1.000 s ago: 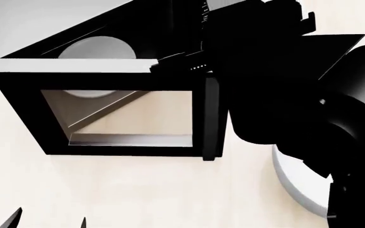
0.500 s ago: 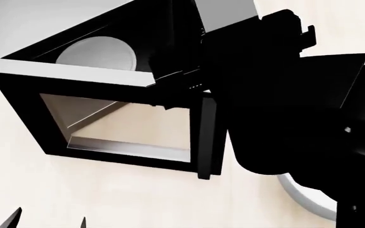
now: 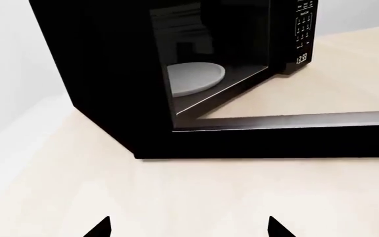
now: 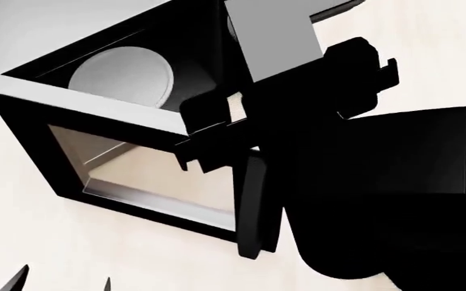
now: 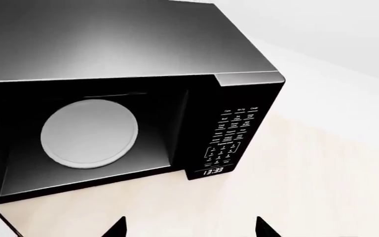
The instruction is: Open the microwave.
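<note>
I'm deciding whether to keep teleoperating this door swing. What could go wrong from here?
1. In the head view the right arm sits tight against the door; pushing on could jam or strain the hinge.
2. The arm hides much of the microwave there, so contact is hard to judge.
3. A hard push might slide the microwave on the table.

The microwave (image 5: pixel 143 74) is a large black box with a grey top, standing on the pale counter (image 5: pixel 308 187). Its glass-windowed door (image 4: pixel 148 176) is swung well open, baring the white round turntable plate (image 5: pixel 89 132). Beside the cavity, the white-lettered keypad (image 5: pixel 232 136) shows a clock reading 13:33.
</note>
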Tool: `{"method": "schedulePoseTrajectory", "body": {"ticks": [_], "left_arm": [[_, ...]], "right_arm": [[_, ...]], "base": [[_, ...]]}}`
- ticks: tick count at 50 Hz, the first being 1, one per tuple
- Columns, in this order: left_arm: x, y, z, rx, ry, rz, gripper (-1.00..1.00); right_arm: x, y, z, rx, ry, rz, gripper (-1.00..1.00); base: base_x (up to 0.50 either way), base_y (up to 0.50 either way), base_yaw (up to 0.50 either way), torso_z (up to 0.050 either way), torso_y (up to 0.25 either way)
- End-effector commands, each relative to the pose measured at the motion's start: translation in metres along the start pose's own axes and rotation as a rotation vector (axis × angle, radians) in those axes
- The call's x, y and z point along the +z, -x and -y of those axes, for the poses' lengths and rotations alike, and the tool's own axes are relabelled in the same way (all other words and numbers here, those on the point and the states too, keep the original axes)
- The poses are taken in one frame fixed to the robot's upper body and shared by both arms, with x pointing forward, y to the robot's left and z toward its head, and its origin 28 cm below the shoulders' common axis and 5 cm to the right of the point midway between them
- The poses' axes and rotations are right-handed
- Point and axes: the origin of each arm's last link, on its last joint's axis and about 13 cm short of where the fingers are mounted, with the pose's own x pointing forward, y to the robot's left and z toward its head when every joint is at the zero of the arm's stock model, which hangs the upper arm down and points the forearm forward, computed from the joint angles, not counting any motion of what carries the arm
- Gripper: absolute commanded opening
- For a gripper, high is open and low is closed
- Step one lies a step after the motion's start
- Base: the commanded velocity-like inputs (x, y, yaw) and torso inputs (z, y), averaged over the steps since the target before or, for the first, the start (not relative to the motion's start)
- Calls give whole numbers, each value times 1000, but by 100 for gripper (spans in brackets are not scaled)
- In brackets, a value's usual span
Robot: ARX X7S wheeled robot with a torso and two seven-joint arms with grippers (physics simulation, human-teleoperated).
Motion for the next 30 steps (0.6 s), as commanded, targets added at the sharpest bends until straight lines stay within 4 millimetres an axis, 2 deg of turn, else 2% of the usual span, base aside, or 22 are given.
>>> {"method": "schedulePoseTrajectory", "body": {"ticks": [1, 30], "left_arm": [[0, 0, 1, -4, -1, -1, 100], [0, 1, 1, -7, -4, -4, 100]], "right_arm": [[-7, 17, -17, 184, -14, 7, 100], [-22, 42, -34, 251, 5, 35, 100]], "base": [[0, 0, 0, 0, 0], [0, 0, 0, -1, -2]]}}
